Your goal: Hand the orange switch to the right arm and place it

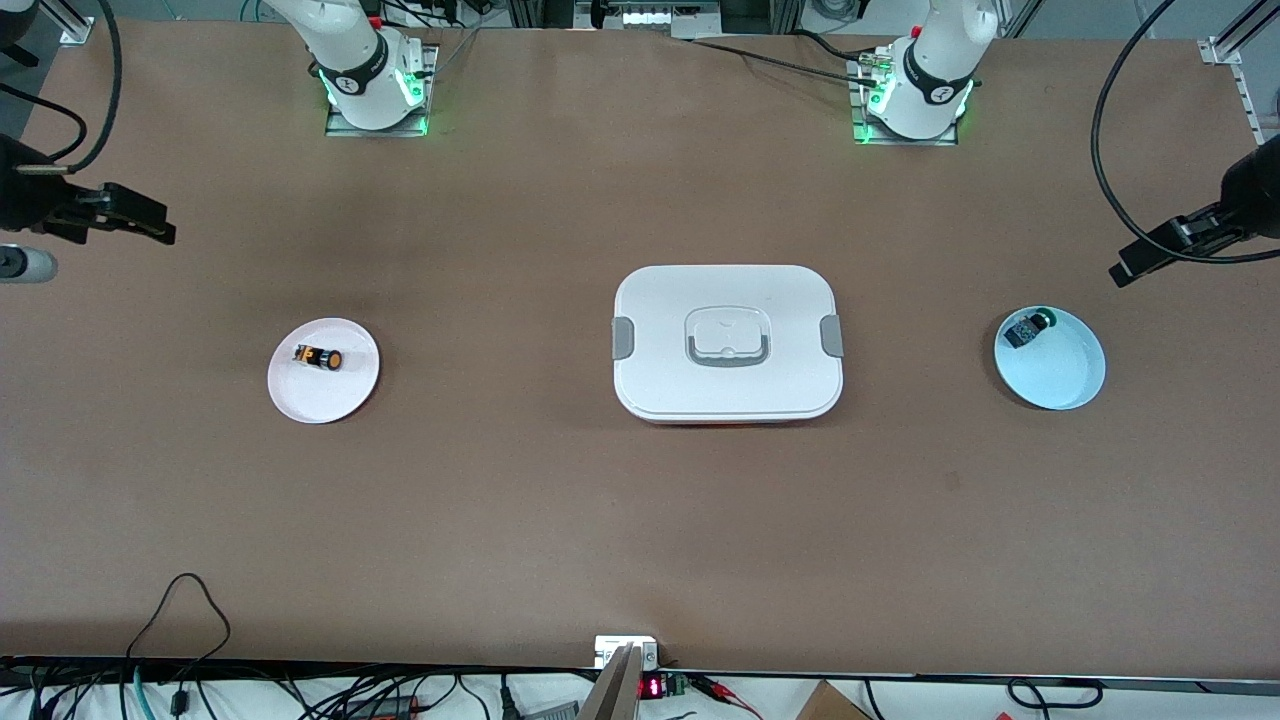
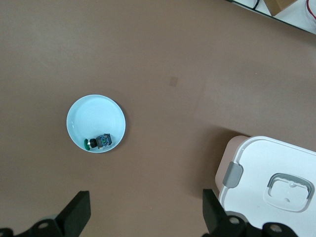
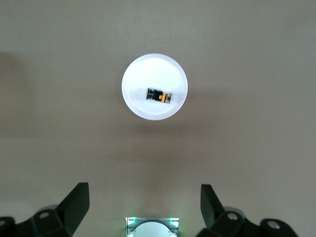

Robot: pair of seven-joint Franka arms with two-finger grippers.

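While hands wait, orange switch (image 1: 319, 357) plated

This is a robotics lab. Two white arm bases (image 1: 375, 75) glowing green are bolted to metal plates along one edge of a brown-covered desk (image 1: 560, 520). Aluminium framing (image 1: 1225, 40) stands at the desk's corners, loose black cables (image 1: 1110, 130) hang beside it, and a small red digital readout (image 1: 650, 687) sits at the edge nearest the front camera.
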